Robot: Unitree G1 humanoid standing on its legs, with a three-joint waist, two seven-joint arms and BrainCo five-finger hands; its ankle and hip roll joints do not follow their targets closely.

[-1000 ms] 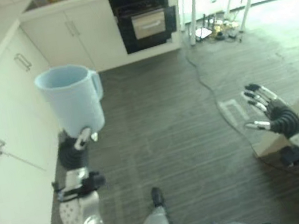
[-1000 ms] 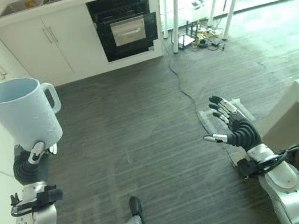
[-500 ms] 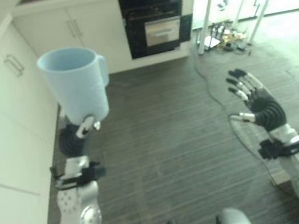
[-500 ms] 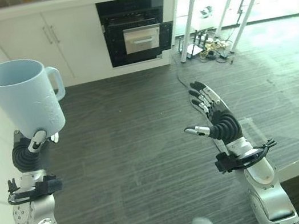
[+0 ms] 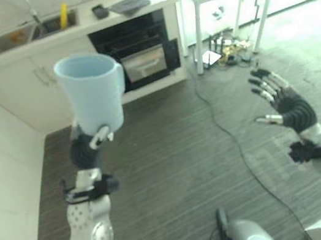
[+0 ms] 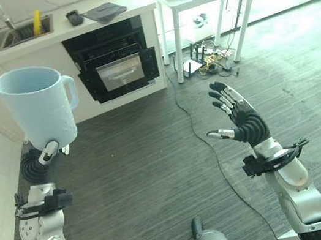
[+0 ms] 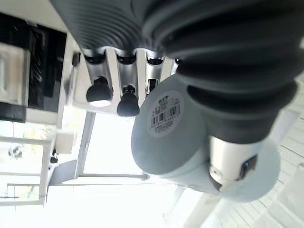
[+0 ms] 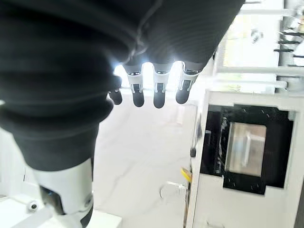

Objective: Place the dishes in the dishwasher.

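One pale blue mug (image 6: 40,107) held upright, raised, in left hand (image 6: 45,154), fingers clamped round its base. Right hand (image 6: 241,121) empty, fingers spread apart. Dishwasher (image 6: 115,67) under counter's (image 6: 70,33) front edge.

At the upper left of the head views you see a pale blue, matt plastic mug (image 6: 40,107), its wall faintly textured and its smooth base carrying a paper label. The dark, matt ribbed left hand (image 6: 41,158) under it has silvery metallic fingers. The grey floor (image 6: 152,177) looks matt and finely ribbed. At the top, the black oven (image 6: 115,66) has a glossy door.
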